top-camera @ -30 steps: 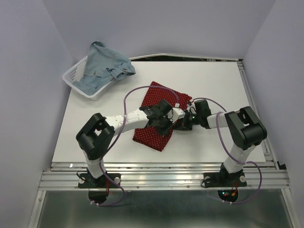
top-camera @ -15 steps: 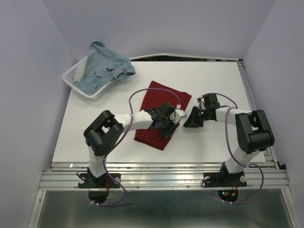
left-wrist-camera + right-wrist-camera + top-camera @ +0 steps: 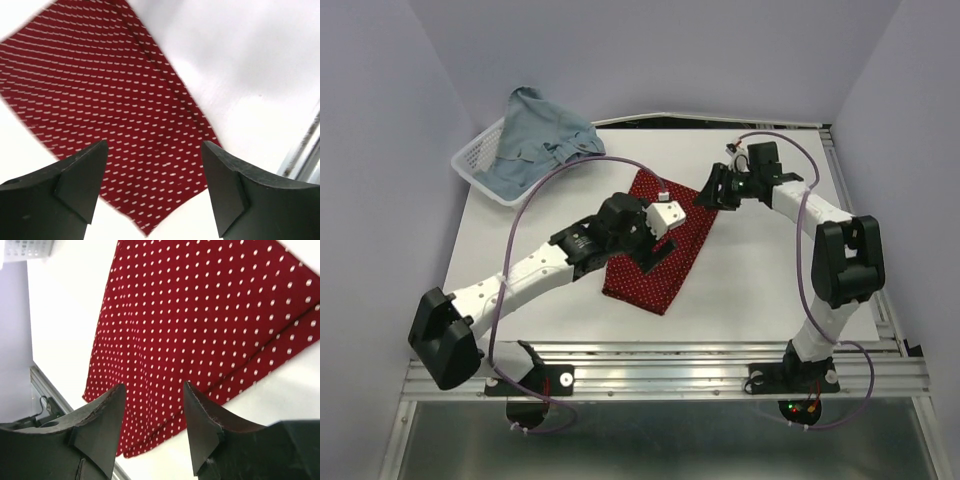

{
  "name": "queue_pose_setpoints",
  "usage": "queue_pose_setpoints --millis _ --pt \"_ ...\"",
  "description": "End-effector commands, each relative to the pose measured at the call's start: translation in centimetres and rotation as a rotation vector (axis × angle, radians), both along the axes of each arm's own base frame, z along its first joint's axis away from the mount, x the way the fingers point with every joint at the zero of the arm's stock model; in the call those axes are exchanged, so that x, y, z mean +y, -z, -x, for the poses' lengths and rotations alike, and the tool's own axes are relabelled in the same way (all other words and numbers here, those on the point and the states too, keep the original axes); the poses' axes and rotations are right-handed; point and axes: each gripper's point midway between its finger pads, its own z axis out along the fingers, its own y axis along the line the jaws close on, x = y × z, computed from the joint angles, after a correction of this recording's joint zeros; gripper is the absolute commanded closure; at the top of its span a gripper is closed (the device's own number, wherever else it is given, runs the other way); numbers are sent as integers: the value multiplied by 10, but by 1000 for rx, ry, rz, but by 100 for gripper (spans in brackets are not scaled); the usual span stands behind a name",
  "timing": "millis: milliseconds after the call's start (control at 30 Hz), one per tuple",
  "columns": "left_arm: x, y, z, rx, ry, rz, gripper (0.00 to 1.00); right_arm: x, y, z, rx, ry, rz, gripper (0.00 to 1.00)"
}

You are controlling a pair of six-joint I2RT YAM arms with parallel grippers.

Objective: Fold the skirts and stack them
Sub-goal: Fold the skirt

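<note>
On the counter (image 3: 760,280), the dark red skirt (image 3: 650,285) is lying folded, long axis running far to near, the left hand (image 3: 655,250) hovering spread over it, the right hand (image 3: 712,192), also spread, hanging by its far corner. Only the top view is showing the denim skirt (image 3: 540,140) in the basket (image 3: 470,170), nearer the left arm.
</note>
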Motion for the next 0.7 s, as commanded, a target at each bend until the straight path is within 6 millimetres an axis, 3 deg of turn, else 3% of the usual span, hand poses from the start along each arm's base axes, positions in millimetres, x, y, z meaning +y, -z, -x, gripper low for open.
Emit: queue_pose_setpoints --millis 0,133,233,333,467,567,667 --pt "43 38 0 4 29 -173 17 3 19 -24 27 36 28 45" --pt "47 60 17 52 109 -200 29 -11 33 -46 11 129 115 48" --pt "44 72 22 76 105 -190 30 -22 44 -59 -1 179 185 48" --pt "31 84 25 127 88 -176 35 -29 43 -74 -28 209 227 48" --pt "15 84 26 141 94 -142 37 -31 45 -79 -31 218 240 48" --pt "2 89 33 157 121 -139 43 -32 46 -80 -30 220 249 48" --pt "-6 102 37 165 140 -174 47 -39 50 -81 -24 249 284 48"
